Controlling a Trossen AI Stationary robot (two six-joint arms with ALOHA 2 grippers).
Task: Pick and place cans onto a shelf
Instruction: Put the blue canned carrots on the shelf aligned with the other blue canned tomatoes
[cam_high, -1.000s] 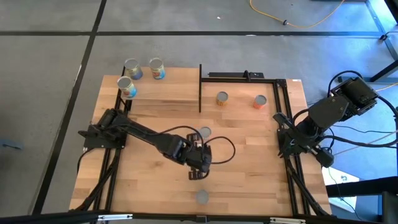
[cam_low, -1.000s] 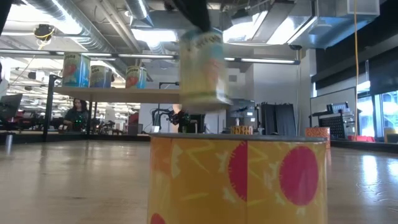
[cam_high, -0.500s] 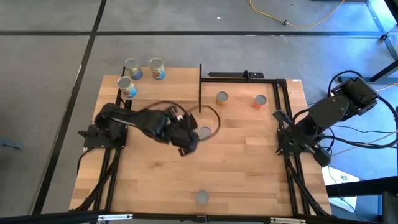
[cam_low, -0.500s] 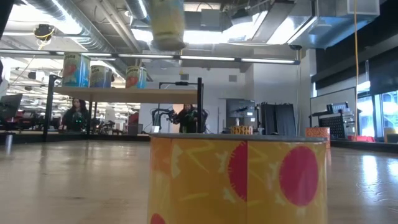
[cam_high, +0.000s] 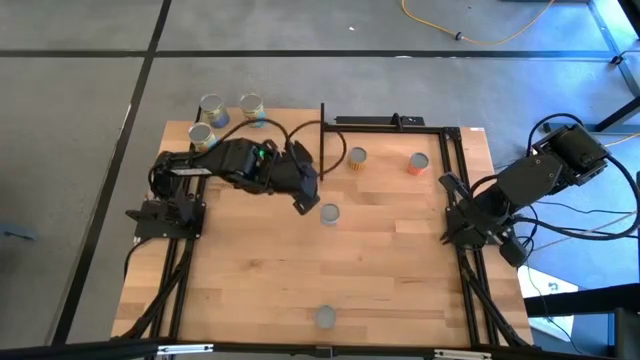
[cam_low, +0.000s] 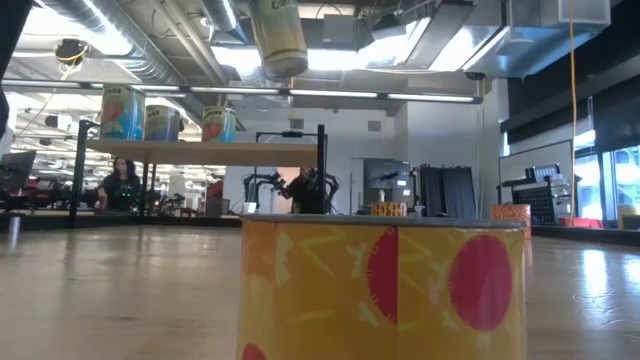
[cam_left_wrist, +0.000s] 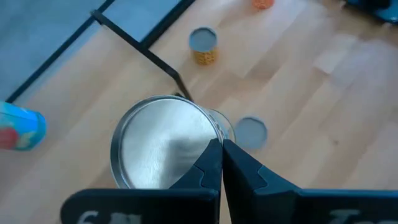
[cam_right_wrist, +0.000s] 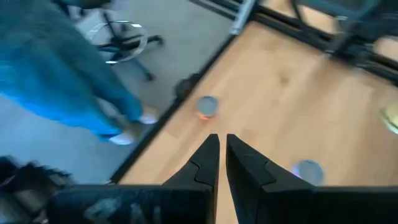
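Both arms are showing as dark, near-black jointed links mounted on black frame bases at the bench's two sides. The left arm (cam_high: 235, 165) is carrying a thin black cable that is looping out past its wrist, and a small green light is glowing on its forearm. The left hand (cam_left_wrist: 221, 163) is ending in two black, wedge-shaped fingers with angular facets. The right arm (cam_high: 520, 185) is looking bulkier, with black cables trailing behind it; the right hand (cam_right_wrist: 222, 152) is showing the same tapered black fingers.
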